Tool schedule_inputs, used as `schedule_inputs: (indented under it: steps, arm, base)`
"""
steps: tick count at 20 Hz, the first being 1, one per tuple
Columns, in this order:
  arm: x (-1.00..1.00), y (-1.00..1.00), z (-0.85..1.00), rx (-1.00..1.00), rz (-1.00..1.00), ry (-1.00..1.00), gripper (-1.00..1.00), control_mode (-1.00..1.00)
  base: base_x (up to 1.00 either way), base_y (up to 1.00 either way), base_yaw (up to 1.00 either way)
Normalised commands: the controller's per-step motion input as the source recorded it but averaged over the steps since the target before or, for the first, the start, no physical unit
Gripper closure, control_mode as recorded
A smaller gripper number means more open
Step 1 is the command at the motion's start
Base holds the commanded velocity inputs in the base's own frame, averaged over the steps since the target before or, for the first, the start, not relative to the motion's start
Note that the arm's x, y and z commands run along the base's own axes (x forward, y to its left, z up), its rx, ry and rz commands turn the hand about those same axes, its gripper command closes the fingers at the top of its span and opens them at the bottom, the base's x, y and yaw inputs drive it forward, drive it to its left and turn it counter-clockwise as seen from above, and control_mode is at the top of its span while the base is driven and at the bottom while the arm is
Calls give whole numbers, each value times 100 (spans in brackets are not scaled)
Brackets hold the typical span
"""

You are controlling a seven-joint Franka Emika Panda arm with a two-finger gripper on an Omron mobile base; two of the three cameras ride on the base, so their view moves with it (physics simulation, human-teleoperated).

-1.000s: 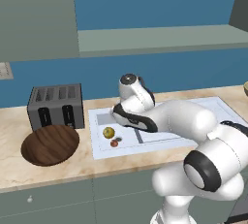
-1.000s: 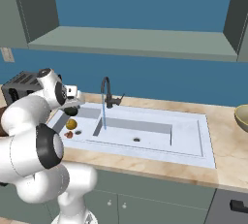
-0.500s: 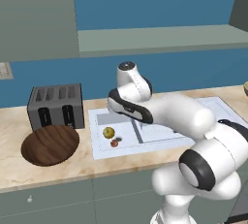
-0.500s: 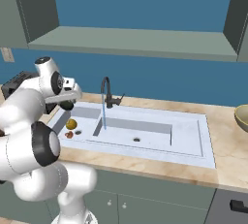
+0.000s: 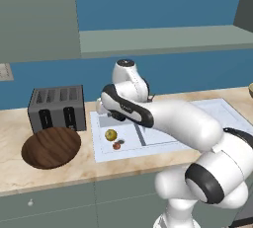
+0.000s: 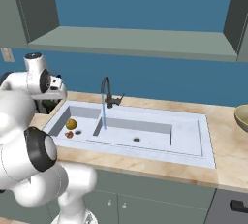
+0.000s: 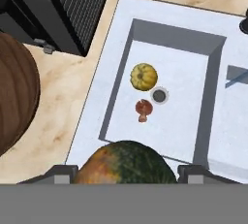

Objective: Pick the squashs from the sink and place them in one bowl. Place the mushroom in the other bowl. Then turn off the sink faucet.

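While the counter (image 5: 12, 170) runs left to right, the sink (image 6: 205, 140) takes up its middle, and the toaster (image 5: 56, 107) stands on it just left of the sink. Near the toaster's front sits the wooden bowl (image 5: 51, 146), empty, to the left of the sink and a little nearer than the left basin. At the far rim the faucet (image 6: 107, 91) arches over the basins with water running from its spout. The tan bowl (image 6: 241, 117) is well apart, at the far right of the counter. Down in the left basin lie the yellow squash (image 5: 111, 134) and, just beside it on the near side, the mushroom (image 5: 116, 146), with the drain hole just to the right of them. Over the left end of the sink hangs the gripper (image 7: 128, 172), jaws wide, and it appears to clamp the round green squash (image 7: 127, 159) between its tips. From that hand the wooden bowl lies to the left, past the sink's rim, so the coming carry probably goes leftward and slightly nearer before release.
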Motion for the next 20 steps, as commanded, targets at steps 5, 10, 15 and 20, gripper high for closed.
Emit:
schedule_inputs:
  steps: [5, 10, 15, 20]
  arm:
    - [-13, 43, -1, 33, 0, -6, 100, -100]
    - [0, 61, 0, 26, 0, 0, 100, -100]
    - [0, 74, 2, 24, 0, 0, 100, -100]
    - [0, 81, -3, 16, 0, 0, 100, -100]
  base:
    - [0, 0, 0]
    - [0, 0, 0]
    - [0, 0, 0]
    - [0, 0, 0]
